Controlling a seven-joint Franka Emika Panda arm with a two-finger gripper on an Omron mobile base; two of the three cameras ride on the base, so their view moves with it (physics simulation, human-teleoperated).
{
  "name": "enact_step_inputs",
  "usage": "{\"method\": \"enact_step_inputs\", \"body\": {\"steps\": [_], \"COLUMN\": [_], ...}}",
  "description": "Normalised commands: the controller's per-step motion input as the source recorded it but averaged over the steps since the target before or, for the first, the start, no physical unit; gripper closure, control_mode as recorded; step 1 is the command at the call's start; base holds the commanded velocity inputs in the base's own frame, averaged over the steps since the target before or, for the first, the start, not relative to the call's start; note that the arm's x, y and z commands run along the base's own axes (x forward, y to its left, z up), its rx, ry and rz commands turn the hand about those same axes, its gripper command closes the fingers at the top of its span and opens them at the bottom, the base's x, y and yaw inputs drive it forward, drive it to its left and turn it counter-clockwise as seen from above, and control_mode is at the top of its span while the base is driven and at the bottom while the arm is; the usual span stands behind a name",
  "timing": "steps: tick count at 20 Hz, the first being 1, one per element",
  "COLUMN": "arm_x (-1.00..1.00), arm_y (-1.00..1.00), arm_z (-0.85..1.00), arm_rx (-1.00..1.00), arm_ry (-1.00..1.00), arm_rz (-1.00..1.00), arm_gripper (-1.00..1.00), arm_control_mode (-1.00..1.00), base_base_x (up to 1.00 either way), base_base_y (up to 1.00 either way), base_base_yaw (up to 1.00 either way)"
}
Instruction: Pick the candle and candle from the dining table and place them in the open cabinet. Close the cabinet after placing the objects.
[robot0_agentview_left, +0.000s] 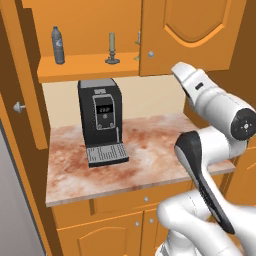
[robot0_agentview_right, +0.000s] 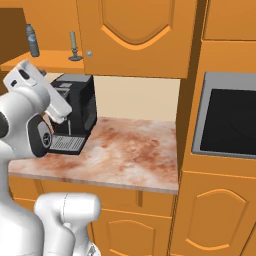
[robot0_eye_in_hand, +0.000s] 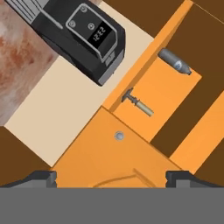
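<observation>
The black boxy coffee machine (robot0_eye_in_hand: 81, 37) carries a small dark display with pale digits that seem to read 23:21; nothing else is legible.

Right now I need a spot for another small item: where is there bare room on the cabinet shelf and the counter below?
On the cabinet shelf, a bare stretch lies between the bottle and the olive candle. Right of that candle it is crowded: a second holder peeks from behind the right door. On the counter, everything right of the coffee machine is bare.

Kitchen | orange wall cabinet (robot0_agentview_left: 90, 30) above coffee machine (robot0_agentview_left: 101, 120) | marbled counter (robot0_agentview_left: 145, 160) under it | built-in oven (robot0_agentview_right: 232, 120) right of it
</observation>
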Motion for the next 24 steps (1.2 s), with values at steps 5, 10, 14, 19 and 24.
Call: {"method": "enact_step_inputs", "body": {"steps": [5,10,14,19,24], "arm_x": [-0.2,-0.15,-0.3,-0.23,-0.27], "arm_y": [0.35,0.44,0.31,0.24,0.2], "arm_z": [-0.08,-0.1,-0.14,-0.23,-0.25], "arm_rx": [0.0,-0.03,-0.03,-0.07,-0.08], "arm_ry": [0.0,0.0,0.0,-0.02,-0.03], "arm_rz": [0.01,0.0,0.01,0.03,0.05], "arm_gripper": [-1.0,-1.0,-1.0,-1.0,-1.0], "arm_control_mode": [-1.0,-1.0,-1.0,-1.0,-1.0], "base_base_x": [0.0,0.0,0.0,0.0,0.0], "base_base_y": [0.0,0.0,0.0,0.0,0.0], "base_base_yaw": [0.0,0.0,0.0,0.0,0.0]}}
